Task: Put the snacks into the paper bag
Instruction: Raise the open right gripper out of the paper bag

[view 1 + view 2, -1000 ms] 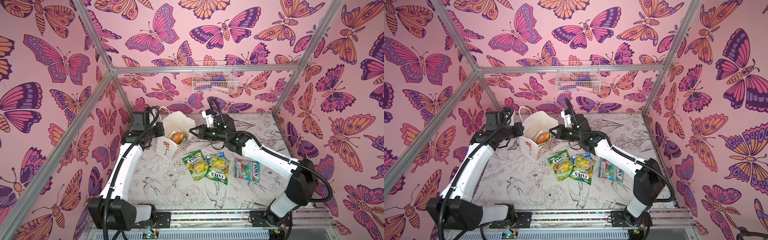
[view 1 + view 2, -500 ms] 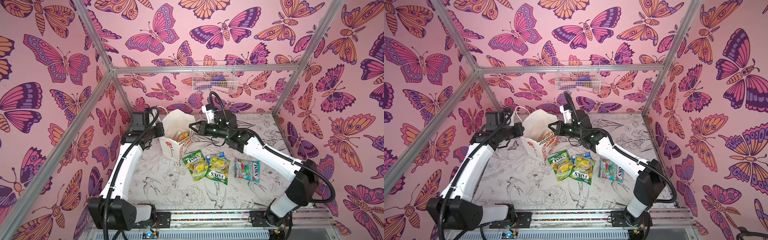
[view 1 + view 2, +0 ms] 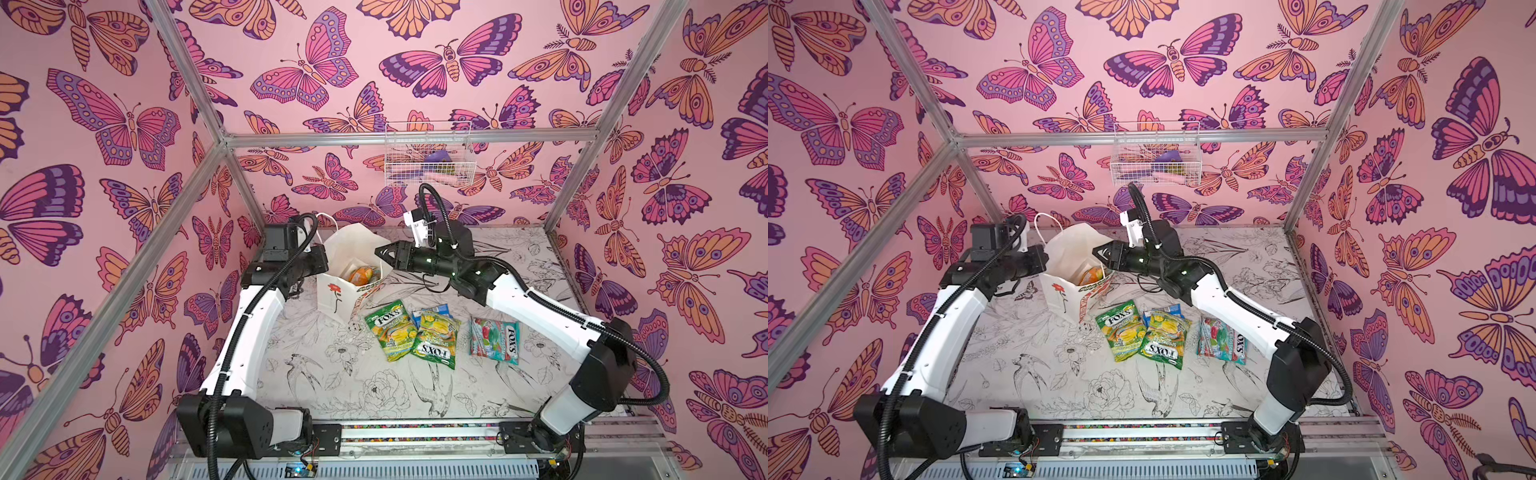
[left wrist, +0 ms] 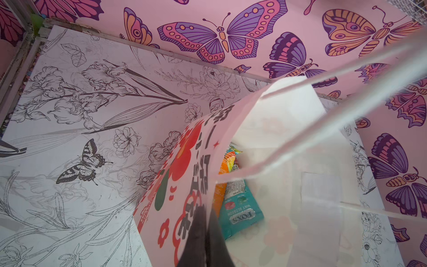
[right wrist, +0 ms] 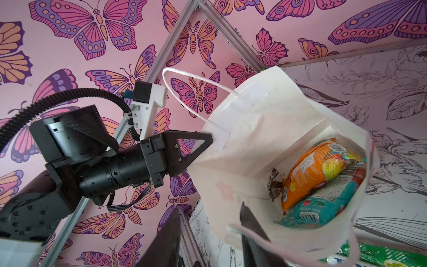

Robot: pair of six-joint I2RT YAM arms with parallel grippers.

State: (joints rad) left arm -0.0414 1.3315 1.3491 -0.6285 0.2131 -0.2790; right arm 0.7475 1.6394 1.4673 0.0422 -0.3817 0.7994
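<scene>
The white paper bag (image 3: 332,297) with its red flower stands open at the back of the table in both top views. My left gripper (image 3: 323,258) is shut on its left rim; in the left wrist view the dark fingers (image 4: 203,233) pinch the printed side wall (image 4: 175,185). My right gripper (image 3: 380,251) hangs open at the bag's right rim, with the rim and a cord handle between its fingers (image 5: 249,231). Inside lie an orange packet (image 5: 309,171), a teal FOX'S packet (image 5: 328,203) and a small dark wrapper (image 5: 275,185). On the table lie two green-yellow packets (image 3: 388,330) (image 3: 434,338), a teal packet (image 3: 494,340) and a blue-white packet (image 3: 436,309).
A white wire basket (image 3: 428,158) with a few items hangs on the back wall above the right arm. Pink butterfly walls and aluminium posts close in the table on three sides. The loose packets lie just in front of the bag, under the right forearm.
My right gripper has opened its jaws and risen slightly at the bag's rim. The bag tilted and its mouth shifted. The left gripper has kept its hold.
</scene>
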